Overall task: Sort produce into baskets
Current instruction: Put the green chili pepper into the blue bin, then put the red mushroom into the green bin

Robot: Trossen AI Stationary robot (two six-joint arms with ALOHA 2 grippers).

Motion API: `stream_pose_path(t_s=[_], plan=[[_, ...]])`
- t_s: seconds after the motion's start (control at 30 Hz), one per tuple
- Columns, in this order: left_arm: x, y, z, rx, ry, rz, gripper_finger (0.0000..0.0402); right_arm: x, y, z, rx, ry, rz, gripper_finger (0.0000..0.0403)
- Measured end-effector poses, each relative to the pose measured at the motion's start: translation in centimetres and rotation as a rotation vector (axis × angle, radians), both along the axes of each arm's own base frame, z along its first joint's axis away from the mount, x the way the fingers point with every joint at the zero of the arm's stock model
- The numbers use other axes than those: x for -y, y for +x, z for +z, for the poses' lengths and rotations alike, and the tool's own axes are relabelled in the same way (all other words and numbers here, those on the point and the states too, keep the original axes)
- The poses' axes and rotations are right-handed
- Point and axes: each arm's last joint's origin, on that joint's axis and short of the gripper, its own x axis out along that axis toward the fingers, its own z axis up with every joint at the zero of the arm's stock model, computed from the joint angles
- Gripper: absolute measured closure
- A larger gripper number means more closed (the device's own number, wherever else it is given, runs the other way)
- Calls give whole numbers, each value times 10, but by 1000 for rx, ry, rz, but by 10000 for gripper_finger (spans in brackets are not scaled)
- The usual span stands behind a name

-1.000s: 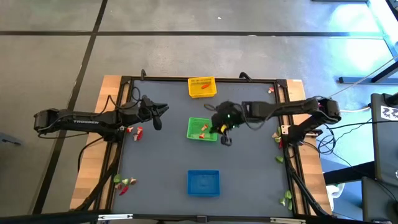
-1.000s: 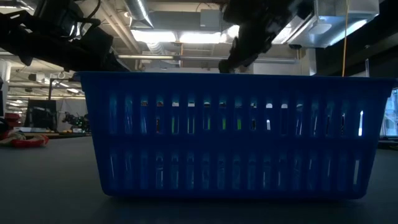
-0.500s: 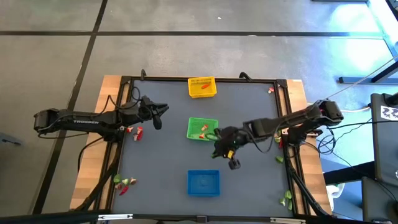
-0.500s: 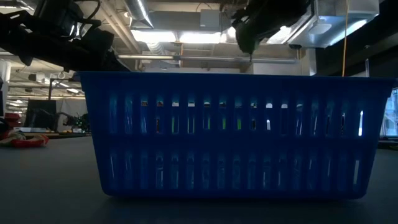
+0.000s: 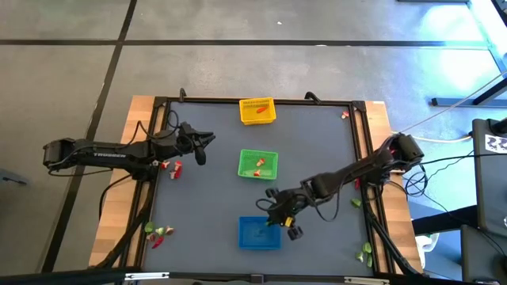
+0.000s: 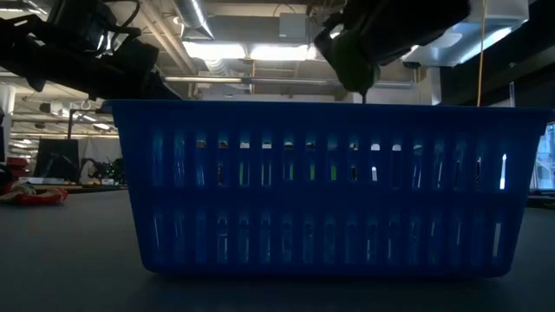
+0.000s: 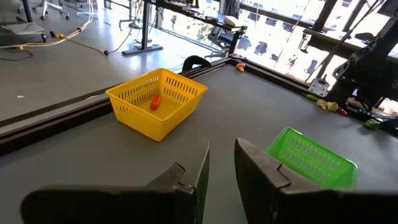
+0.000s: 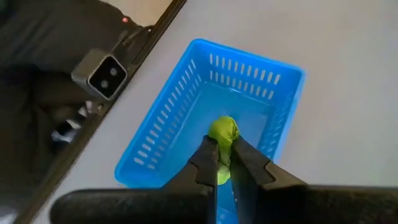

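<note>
My right gripper (image 5: 279,215) (image 8: 224,151) hangs over the far right part of the blue basket (image 5: 255,236) (image 8: 186,93) and is shut on a light green produce piece (image 8: 224,132). In the low view it (image 6: 360,85) stands just above the basket's rim (image 6: 321,106). My left gripper (image 5: 202,148) (image 7: 222,163) waits at the table's left side, empty, with a narrow gap between its fingers. The green basket (image 5: 258,165) (image 7: 314,157) at mid-table holds small red and orange pieces. The yellow basket (image 5: 257,111) (image 7: 158,102) at the far edge holds an orange-red piece (image 7: 155,101). My right gripper pinches the light green piece between its two fingertips (image 8: 209,155), coming from above and pointing down. The piece's rounded end (image 8: 225,126) sticks out past the fingertips. It is lifted clear, over the inside of the blue basket.
Loose produce (image 5: 171,167) lies near my left gripper, at the near left (image 5: 158,234), along the right edge (image 5: 353,171), at the near right corner (image 5: 365,252) and at the far right (image 5: 345,115). Black rails (image 5: 142,119) border the dark mat.
My right gripper has gone from beside the green basket toward the table's near edge, carrying the light green piece, and now hangs over the blue basket. It has stayed shut on the piece.
</note>
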Motion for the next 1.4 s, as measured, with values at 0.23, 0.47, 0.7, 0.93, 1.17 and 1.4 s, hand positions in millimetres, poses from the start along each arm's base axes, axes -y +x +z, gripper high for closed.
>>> stream_pose_path(t_s=[0.23, 0.47, 0.7, 0.93, 1.17, 1.4], plan=[[0, -1, -3, -17, 12, -4, 329, -2, 7, -18, -71, 50, -15, 381], [0, -1, -3, -16, 12, -4, 329, -3, 10, -45, -161, 14, -20, 381], [0, -1, -3, -17, 13, -4, 329, -3, 11, -49, -164, 1, -31, 360], [0, -1, -3, -28, 31, -8, 329, -3, 11, -47, -150, -19, -33, 281], [0, -1, -3, -27, 28, -7, 329, 0, 6, -21, -46, -60, -6, 259], [0, -1, -3, -26, 27, -7, 329, 16, -14, 14, 7, -206, -97, 263]])
